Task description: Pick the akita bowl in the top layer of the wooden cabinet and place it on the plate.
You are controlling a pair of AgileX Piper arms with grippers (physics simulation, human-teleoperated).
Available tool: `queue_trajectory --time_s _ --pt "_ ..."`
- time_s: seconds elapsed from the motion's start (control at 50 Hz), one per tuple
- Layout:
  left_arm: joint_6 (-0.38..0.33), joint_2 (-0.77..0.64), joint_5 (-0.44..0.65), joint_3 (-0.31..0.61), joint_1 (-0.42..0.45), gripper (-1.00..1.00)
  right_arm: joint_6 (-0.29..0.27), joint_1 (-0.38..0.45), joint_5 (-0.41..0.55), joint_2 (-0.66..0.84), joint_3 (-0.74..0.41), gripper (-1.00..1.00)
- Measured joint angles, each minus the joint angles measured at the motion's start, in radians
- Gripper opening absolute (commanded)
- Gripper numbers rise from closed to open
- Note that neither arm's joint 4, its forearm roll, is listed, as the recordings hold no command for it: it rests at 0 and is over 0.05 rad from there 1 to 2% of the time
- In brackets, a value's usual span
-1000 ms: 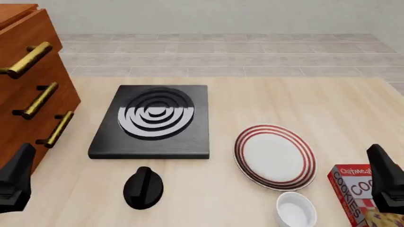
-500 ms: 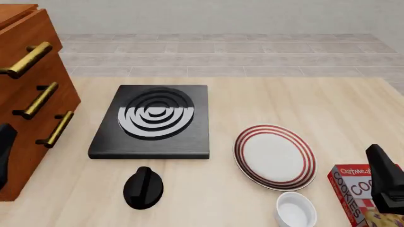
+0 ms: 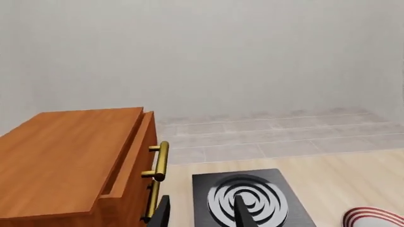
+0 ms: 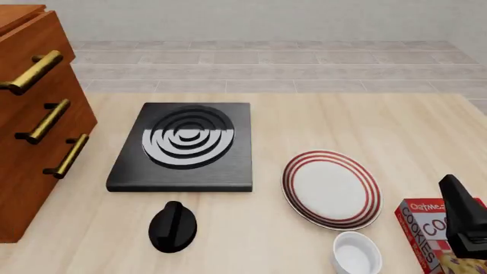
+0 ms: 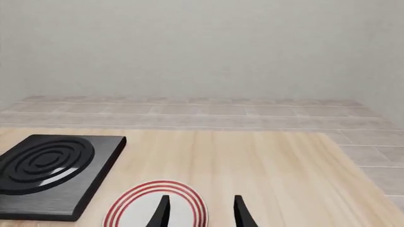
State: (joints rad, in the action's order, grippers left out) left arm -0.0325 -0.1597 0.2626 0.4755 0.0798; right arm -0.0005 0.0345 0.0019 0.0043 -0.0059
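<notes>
Fingertips of the left gripper (image 3: 200, 215) stand apart with nothing between them, poised short of the black stove (image 3: 249, 201) and just beside the wooden cabinet (image 3: 69, 161). Fingers of the right gripper (image 5: 200, 213) are likewise spread and bare, hanging to the right of the plate (image 5: 156, 207).

From the front, only the right gripper's dark body (image 4: 464, 220) shows, just beside the plate (image 4: 332, 188) and over a cookie box (image 4: 430, 234); the left arm is out of that view.

Outward from the plate lie a plain white small bowl (image 4: 356, 252), a black knob-like object (image 4: 173, 226) and the stove (image 4: 185, 145). Past the stove stands the cabinet (image 4: 31, 131), all three brass handles showing.

Its top layer (image 3: 136, 156) looks pushed in, so the akita bowl is out of sight, presumably inside. That drawer's handle (image 3: 161, 161) looks like the first thing to grip.

As glazed ceramic, the bowl should be stiff, fairly light, slick and liable to chip. A pinch across its rim wall seems the safest hold, set down gently at the plate's centre.
</notes>
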Motion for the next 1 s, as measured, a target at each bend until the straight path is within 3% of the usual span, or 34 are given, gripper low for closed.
queue_trajectory --time_s 0.6,1.0 --pt "-0.075 -0.136 0.089 0.271 0.026 1.00 0.003 0.009 -0.004 0.003 0.002 1.00" --pt "-0.111 -0.275 0.228 0.469 0.022 1.00 0.005 0.005 -0.008 0.003 0.001 1.00"
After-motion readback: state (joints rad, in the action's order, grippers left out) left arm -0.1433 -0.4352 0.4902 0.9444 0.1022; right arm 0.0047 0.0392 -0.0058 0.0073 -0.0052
